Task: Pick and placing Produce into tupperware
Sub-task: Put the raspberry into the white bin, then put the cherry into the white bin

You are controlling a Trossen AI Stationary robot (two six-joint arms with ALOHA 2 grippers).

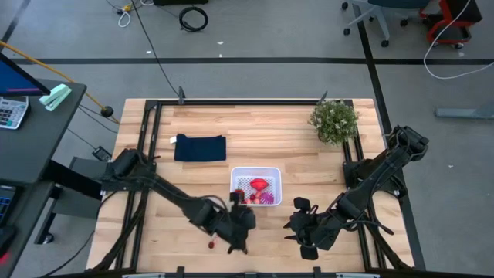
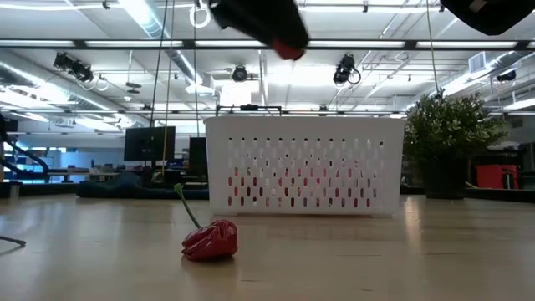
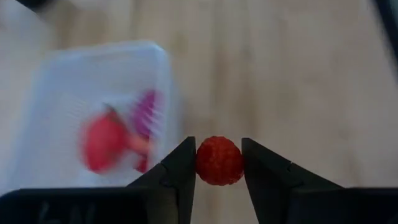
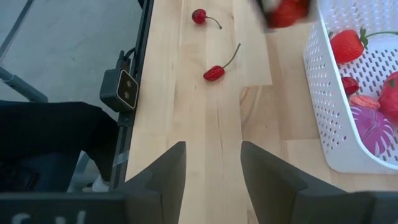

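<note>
Red and bumpy, a small toy raspberry (image 3: 219, 160) sat clamped between the two dark fingers (image 3: 177, 171) of the left gripper (image 1: 240, 222). That gripper hung in the air just beside the near wall of the white tupperware (image 1: 275, 173), not yet over it. In the left wrist view the raspberry was above bare wood, with the tupperware off to one side.

The right gripper (image 4: 211, 165) waited well above the counter (image 1: 201, 123) on the other side of the tupperware, near its front corner. Its fingers stood apart and held nothing.

Inside the tupperware lay a big red piece (image 1: 259, 184), a purple ribbed ball (image 1: 268, 198) and some small red bits. Two more red pieces, a little pepper (image 4: 214, 73) and a cherry (image 4: 199, 15), lay on the wood just outside the tupperware, on the left gripper's side.

The raspberry is round and small, so it could slip out and roll away if the grip got looser too soon. If the fingers let go now, it would likely land on the wood and not in the tupperware. The tupperware wall stands tall, so a low move could bump it and push the tupperware.

There was lots of bare wood around the tupperware. The potted plant (image 1: 334, 120) and the dark cloth (image 1: 200, 147) were well apart from it, on the far side.
</note>
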